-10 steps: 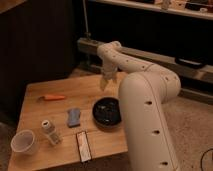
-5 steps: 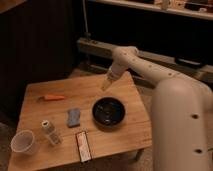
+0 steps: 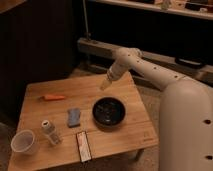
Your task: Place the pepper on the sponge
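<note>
- Camera view: my gripper (image 3: pixel 105 85) hangs above the table (image 3: pixel 135 127) near its far edge, jaws spread wide, holding nothing.
- The pepper (image 3: pixel 53 97) lies flat, well apart toward picture-left, its long axis running across the picture. Which end tapers, I cannot tell.
- The sponge (image 3: pixel 74 117) lies near the pepper, not touching it.

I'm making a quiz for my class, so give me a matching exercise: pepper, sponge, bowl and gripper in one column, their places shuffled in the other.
1 pepper
2 sponge
3 bowl
4 gripper

A above the table, behind the bowl
B orange, back left
C black, right of the sponge
D grey-blue, left of the bowl

Pairs: 1-B, 2-D, 3-C, 4-A
</note>
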Controlling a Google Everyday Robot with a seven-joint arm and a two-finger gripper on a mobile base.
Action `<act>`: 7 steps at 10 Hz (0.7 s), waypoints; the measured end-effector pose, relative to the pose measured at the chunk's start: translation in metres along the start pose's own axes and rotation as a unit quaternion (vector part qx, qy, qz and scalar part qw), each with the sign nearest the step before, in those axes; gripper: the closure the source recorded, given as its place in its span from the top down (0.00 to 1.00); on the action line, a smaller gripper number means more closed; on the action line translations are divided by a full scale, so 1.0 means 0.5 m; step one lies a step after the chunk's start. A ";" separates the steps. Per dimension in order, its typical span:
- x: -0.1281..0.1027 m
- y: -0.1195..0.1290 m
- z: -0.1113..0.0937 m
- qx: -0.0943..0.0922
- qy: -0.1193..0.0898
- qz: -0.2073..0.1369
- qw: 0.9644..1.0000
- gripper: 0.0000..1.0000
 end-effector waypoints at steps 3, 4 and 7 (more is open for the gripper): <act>-0.083 0.046 0.031 -0.010 -0.047 -0.080 0.996 0.65; -0.117 0.072 0.050 -0.018 -0.059 -0.113 0.992 0.65; -0.185 0.133 0.100 -0.038 -0.079 -0.180 0.980 0.65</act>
